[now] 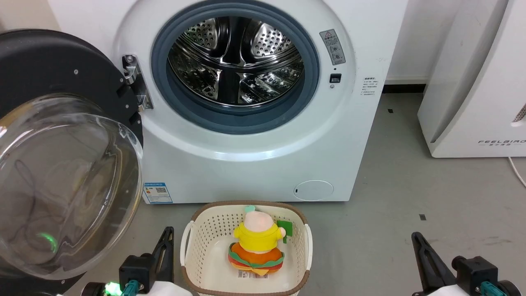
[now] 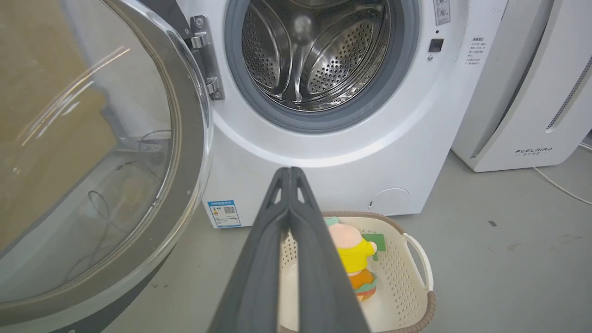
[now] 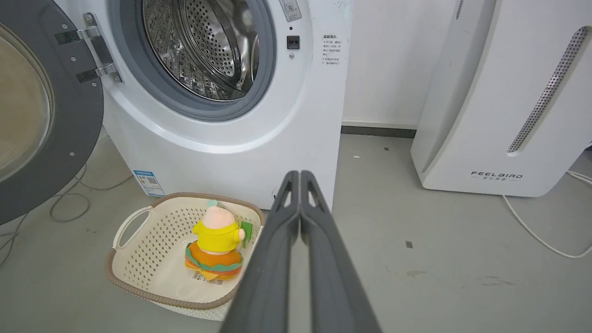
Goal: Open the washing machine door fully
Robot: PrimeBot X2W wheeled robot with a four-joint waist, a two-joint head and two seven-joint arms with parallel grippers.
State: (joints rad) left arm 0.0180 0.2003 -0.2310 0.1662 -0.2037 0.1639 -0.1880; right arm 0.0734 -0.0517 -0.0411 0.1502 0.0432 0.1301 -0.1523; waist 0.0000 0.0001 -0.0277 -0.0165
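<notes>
Since the round, black-ringed glass washing machine door [image 1: 61,185] hangs wide leftward, the left gripper [image 2: 290,172] (fingers together, likewise the right gripper [image 3: 299,175]) should nudge its rim gently.

We read FEELBIRD, stylised, low on the white appliance [image 3: 485,115]. On the washing machine [image 1: 246,168] we note a blue label [image 1: 158,192] with a QR code and a grey warning sticker [image 1: 335,46] with a triangle sign. Their print is too small to read.
</notes>
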